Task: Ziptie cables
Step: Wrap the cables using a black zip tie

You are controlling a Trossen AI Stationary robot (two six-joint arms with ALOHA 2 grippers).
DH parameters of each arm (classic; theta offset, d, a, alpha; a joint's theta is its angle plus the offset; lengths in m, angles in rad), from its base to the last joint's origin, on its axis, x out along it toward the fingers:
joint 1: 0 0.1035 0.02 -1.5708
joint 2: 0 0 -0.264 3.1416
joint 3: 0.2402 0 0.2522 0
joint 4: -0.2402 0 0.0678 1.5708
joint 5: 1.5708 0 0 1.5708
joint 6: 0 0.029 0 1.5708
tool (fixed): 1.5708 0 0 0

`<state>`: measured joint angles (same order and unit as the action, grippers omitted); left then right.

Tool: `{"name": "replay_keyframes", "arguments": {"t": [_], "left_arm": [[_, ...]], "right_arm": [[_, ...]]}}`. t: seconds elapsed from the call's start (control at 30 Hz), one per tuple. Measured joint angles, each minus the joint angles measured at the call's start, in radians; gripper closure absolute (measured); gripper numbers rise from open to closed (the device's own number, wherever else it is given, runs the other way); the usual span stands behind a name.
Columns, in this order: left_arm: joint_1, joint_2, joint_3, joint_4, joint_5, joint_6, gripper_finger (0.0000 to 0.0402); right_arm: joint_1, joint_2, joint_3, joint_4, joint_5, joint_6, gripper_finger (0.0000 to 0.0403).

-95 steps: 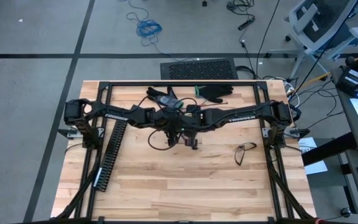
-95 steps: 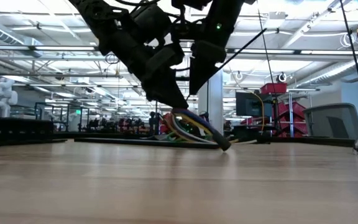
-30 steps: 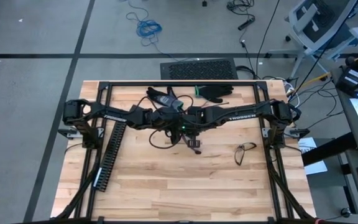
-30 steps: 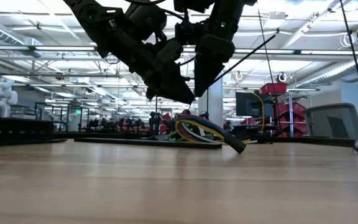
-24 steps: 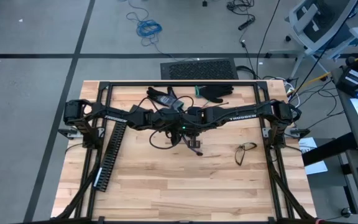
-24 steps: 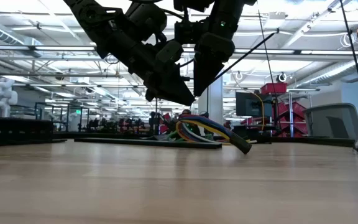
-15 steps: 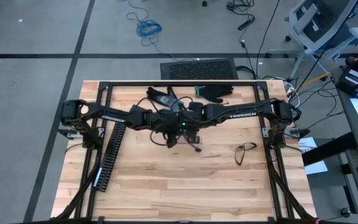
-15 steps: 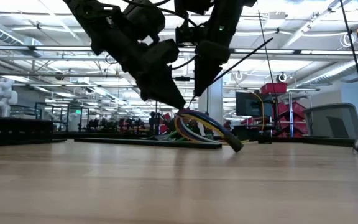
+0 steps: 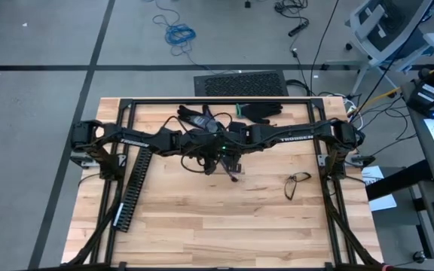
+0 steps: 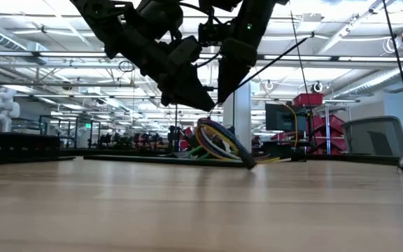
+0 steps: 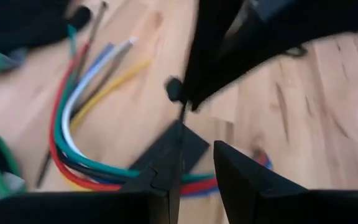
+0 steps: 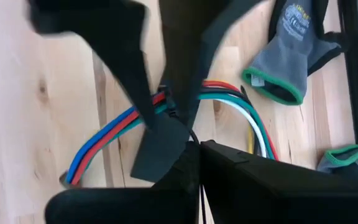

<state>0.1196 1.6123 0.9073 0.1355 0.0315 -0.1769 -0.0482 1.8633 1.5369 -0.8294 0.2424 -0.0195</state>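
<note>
The cables [image 10: 219, 143], a bundle of red, blue, green, yellow and white wires, arch up from the table at its middle. Their dark end [image 10: 252, 162] rests on the wood. My left gripper [image 10: 205, 106] slants down from the left and is part open just above the bundle's raised part. My right gripper [image 10: 222, 98] points steeply down just beside it, shut on a thin black zip tie strand [image 12: 191, 134] that runs to the bundle. In the high view both grippers [image 9: 221, 159] meet at the table's middle and hide the bundle there. My left gripper has the bundle [image 11: 194, 182] just beyond its two part-open fingers [image 12: 138, 87], which slant down from the table's left. The middle part is raised. The wires' loop and dark end stay on the table. My right gripper pinches the zip tie's thin tail [image 11: 182, 117] between its shut fingertips, coming from above. The tail runs down to the bundle [image 12: 166, 102] beside the left fingers.
A long black slotted duct [image 9: 136, 184] lies at the left. A pair of glasses [image 9: 297, 184] lies at the right. Grey gloves with green cuffs [image 12: 288, 53] and dark gear [image 9: 262, 111] lie at the far edge. The near half is bare wood.
My left gripper rose a little. The bundle's dark end slid along the table toward the left, and the arch now stands steeper. My right gripper kept its place on the tail.
</note>
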Motion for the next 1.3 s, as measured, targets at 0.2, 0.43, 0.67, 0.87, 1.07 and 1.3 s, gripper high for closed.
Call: {"name": "replay_keyframes", "arguments": {"t": [0.2,0.43,0.67,0.87,1.07,1.3], "left_arm": [[0.000,0.009,-0.005,-0.001,-0.053,0.006,0.0310],[-0.002,0.008,-0.014,0.035,-0.056,0.006,0.0310],[-0.003,0.008,-0.014,0.046,-0.060,0.006,0.0310],[-0.003,0.008,-0.014,0.045,-0.060,0.009,0.0310],[-0.002,0.008,-0.014,0.034,-0.058,0.069,0.0330],[-0.003,0.006,-0.014,0.022,-0.087,0.079,0.0397]], "right_arm": [[0.002,-0.001,0.000,0.018,-0.004,0.001,0.0403],[0.001,-0.019,0.000,0.048,-0.014,-0.002,0.0403],[0.001,-0.022,0.000,0.056,-0.015,0.013,0.0403],[0.004,-0.022,0.000,0.058,-0.014,0.017,0.0403],[0.005,-0.022,-0.001,0.057,-0.015,0.015,0.0403],[0.005,-0.026,-0.001,0.060,-0.010,0.014,0.0403]]}}
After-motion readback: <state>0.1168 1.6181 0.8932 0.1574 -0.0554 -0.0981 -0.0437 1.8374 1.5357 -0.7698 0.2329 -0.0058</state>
